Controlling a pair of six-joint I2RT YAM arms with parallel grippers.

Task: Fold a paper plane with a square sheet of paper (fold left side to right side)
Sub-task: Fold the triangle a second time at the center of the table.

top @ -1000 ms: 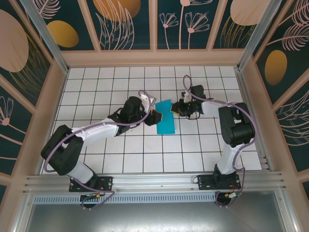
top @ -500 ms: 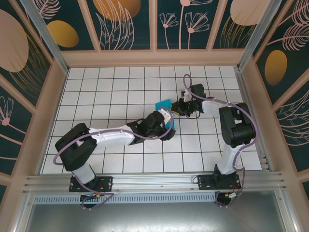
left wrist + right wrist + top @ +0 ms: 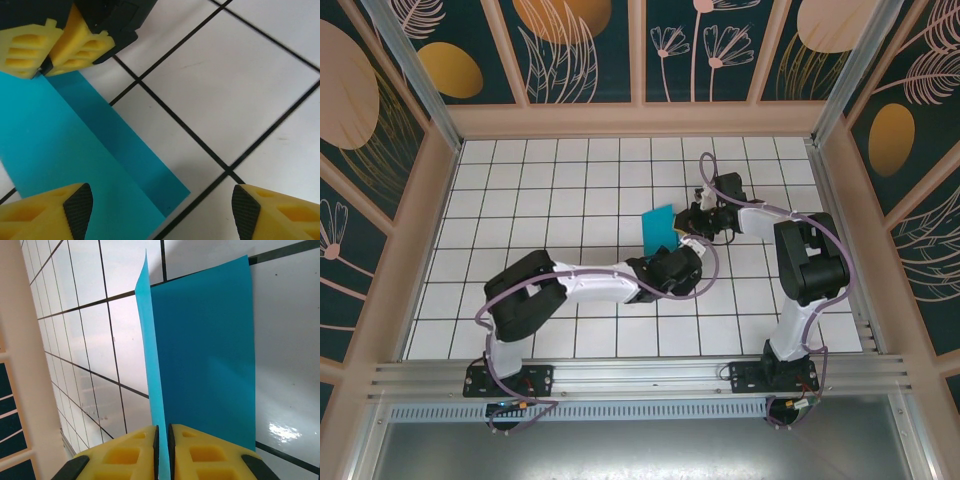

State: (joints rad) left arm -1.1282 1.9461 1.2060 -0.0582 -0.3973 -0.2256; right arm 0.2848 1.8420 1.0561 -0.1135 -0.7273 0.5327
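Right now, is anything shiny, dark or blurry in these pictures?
Right wrist view: a bright shiny patch sits on the white tile beside the paper, which looks sharp. Left wrist view: a darker band runs along the paper's edge, maybe shadow, and the tile lines are crisp. Top view: the light is even and the walls seem to lean outward.

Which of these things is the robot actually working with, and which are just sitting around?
In the job:
cyan sheet of paper, folded over
right end effector, pinching its edge
left end effector, open above its corner

Just there:
white tiled floor
flower-patterned walls
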